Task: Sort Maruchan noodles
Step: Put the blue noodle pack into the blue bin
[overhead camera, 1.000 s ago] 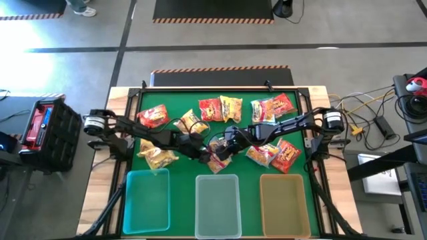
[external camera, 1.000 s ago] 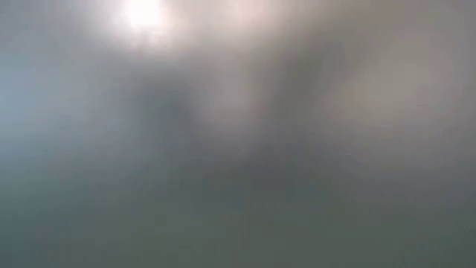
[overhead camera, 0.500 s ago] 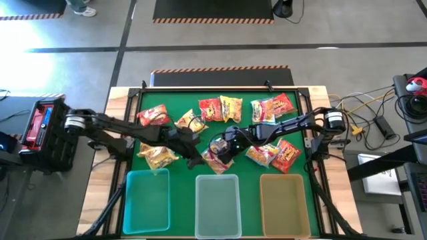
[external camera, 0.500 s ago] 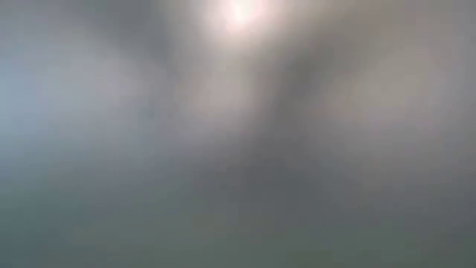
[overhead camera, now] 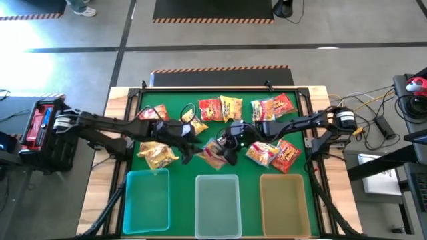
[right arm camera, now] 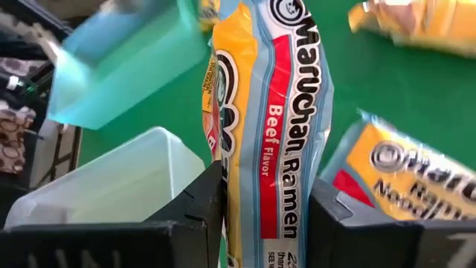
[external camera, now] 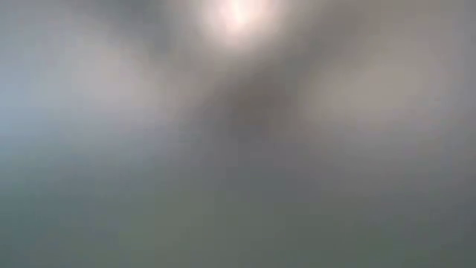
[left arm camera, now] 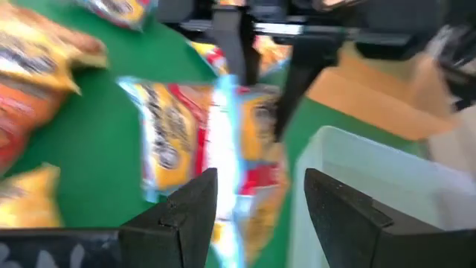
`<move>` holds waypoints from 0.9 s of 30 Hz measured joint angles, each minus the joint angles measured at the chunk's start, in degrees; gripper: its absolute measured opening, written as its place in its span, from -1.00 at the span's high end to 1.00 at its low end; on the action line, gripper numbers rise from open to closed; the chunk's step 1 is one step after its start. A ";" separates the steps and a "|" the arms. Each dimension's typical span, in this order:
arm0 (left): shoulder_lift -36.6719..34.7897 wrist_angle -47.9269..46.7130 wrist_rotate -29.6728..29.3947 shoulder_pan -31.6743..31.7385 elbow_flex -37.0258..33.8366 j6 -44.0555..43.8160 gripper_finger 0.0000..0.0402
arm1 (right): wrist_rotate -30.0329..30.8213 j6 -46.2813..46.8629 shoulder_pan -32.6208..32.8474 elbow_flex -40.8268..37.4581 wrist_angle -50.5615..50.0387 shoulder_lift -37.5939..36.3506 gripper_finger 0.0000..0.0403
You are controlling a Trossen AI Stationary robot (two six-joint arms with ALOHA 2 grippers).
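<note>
While the left gripper has risen over the mat's middle with its jaws apart and empty, it now faces a beef packet lifted on edge just in front of it. Right of it, the right gripper has pinched shut on that packet near the near edge, by the middle bin. Judged from this, the packet is secured for binning; the other noodles await sorting.

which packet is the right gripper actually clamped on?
The Beef Flavor packet, red stripe on yellow, standing on edge between the right gripper fingers, just above the middle bin. The other packets lie flat on the green mat.
</note>
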 joint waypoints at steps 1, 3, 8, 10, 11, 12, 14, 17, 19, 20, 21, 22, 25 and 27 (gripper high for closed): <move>0.10 -0.85 -0.75 0.01 0.93 1.62 0.08 | 0.01 -0.80 0.00 0.00 -0.15 -0.65 0.47; 0.20 -3.88 -1.63 0.02 2.72 3.76 0.08 | 0.02 -1.88 0.00 0.00 -0.42 -2.01 0.47; 0.35 -14.29 -5.74 0.00 7.50 3.64 0.08 | 0.57 -3.13 -0.02 0.00 -6.44 -6.52 0.47; 0.39 -17.67 -6.63 0.02 8.82 2.27 0.08 | 2.01 -3.16 -0.02 0.00 -10.32 -8.80 0.47; 0.39 -18.65 -6.69 0.02 9.10 1.42 0.08 | 2.77 -3.28 -0.02 0.00 -12.56 -9.93 0.47; 0.38 -19.18 -6.67 0.01 9.14 0.32 0.08 | 3.46 -3.35 -0.02 0.00 -14.55 -11.06 0.47; 0.39 -19.02 -6.62 -0.12 8.97 -1.99 0.08 | 3.58 -3.28 -0.02 0.00 -19.18 -13.47 0.47; 0.37 -19.14 -6.59 -0.24 7.94 -5.09 0.08 | 3.30 -2.02 0.12 0.00 -25.89 -17.54 0.47; 0.39 -19.45 -6.58 -0.22 7.27 -6.56 0.08 | 2.89 0.29 0.57 0.00 -30.08 -19.97 0.47; 0.39 -19.46 -6.57 -0.22 7.11 -7.14 0.08 | 2.72 1.16 0.75 0.00 -31.47 -20.97 0.47; 0.39 -19.25 -6.59 -0.22 6.95 -7.67 0.08 | 2.39 2.11 0.91 0.00 -32.28 -21.86 0.47; 0.39 -19.23 -6.59 -0.22 6.82 -8.02 0.08 | 2.14 2.97 0.96 0.00 -32.25 -22.56 0.47; 0.39 -19.25 -6.59 -0.35 6.49 -8.16 0.08 | 1.90 4.62 1.06 0.00 -28.21 -23.45 0.47; 0.39 -18.63 -6.56 -0.44 6.21 -8.16 0.08 | 1.94 4.51 1.27 0.02 -23.88 -23.11 0.47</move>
